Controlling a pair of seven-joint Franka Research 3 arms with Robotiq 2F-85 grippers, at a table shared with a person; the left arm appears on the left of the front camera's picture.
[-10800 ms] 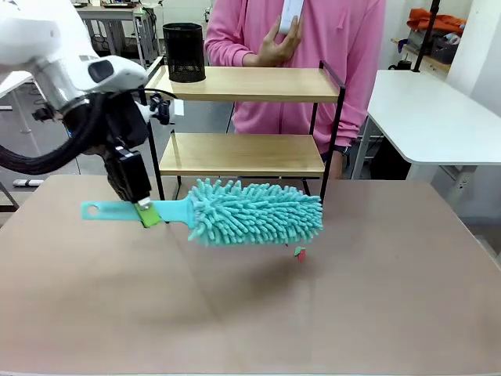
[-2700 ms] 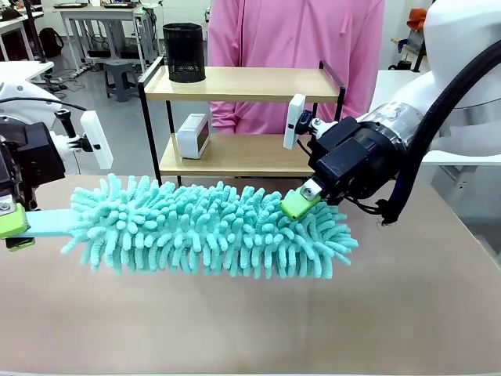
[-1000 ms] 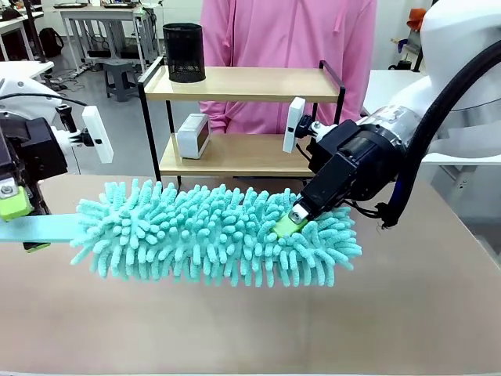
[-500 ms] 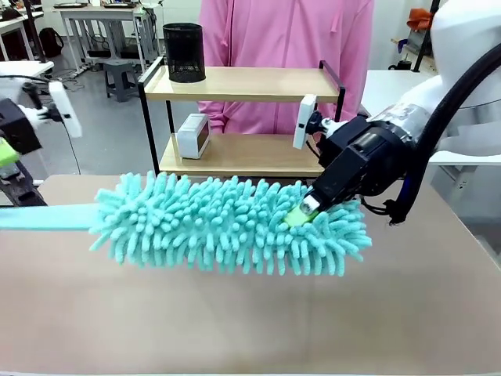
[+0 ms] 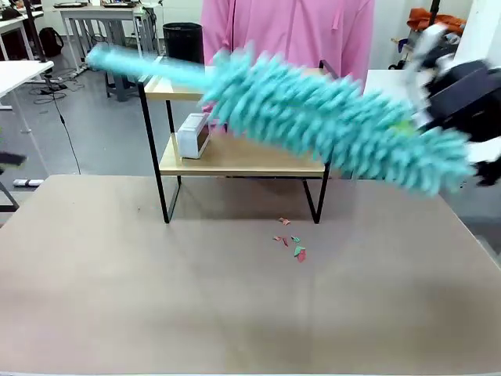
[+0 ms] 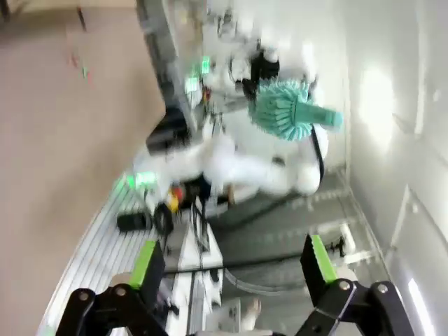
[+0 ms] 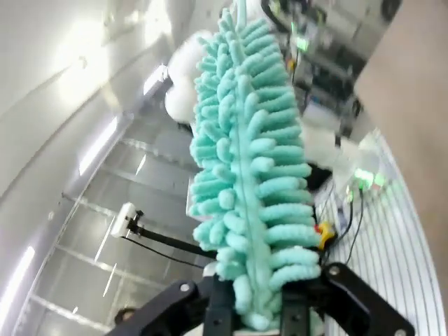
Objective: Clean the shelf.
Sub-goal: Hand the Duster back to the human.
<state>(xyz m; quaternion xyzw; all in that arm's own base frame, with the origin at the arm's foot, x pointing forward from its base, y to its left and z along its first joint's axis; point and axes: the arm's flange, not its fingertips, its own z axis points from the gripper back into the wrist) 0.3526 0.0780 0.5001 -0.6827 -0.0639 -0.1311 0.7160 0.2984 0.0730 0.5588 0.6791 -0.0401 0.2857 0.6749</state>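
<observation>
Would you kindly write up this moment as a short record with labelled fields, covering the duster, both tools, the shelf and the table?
duster: teal fluffy duster, motion-blurred, raised and tilted in front of the shelf, handle end upper left
right tool: right tool shut on the duster's fluffy end
left tool: left tool open, holding nothing
shelf: shelf with a black mesh cup on the top board and a small white device on the lower board
table: table with small coloured scraps near the shelf's right leg
person: pink top behind the shelf
</observation>
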